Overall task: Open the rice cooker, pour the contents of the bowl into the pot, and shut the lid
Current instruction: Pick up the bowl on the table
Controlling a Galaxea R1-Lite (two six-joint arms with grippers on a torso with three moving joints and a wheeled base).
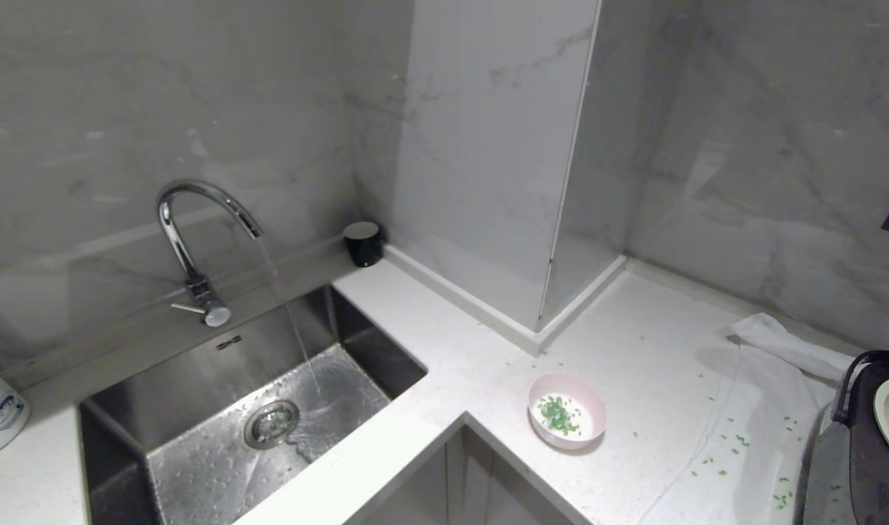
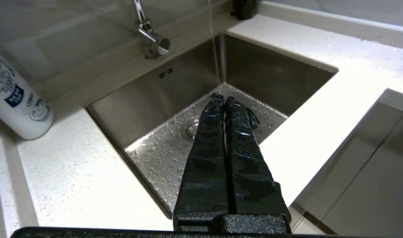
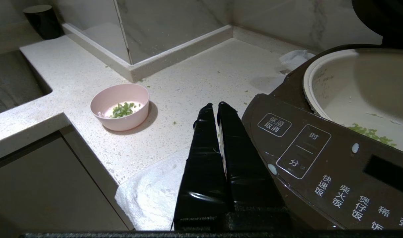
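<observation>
The pale pink bowl [image 1: 567,419] [image 3: 120,105] stands on the white counter with chopped green bits [image 3: 123,109] in it. At the far right the dark rice cooker [image 3: 320,158] [image 1: 871,452] is open, its lid [image 3: 386,19] raised. Its off-white pot [image 3: 363,89] holds a few green bits [image 3: 370,133]. My right gripper [image 3: 218,105] is shut and empty, hanging beside the cooker's front panel, well apart from the bowl. My left gripper [image 2: 222,97] is shut and empty above the steel sink [image 2: 161,155]. Neither gripper shows in the head view.
Water runs from the curved faucet [image 1: 196,240] into the sink [image 1: 218,452]. A white bottle [image 2: 16,99] stands left of the sink, a black cup [image 1: 362,243] in the corner. A white towel [image 3: 148,195] lies under the cooker. Green bits are scattered on the counter [image 1: 736,441].
</observation>
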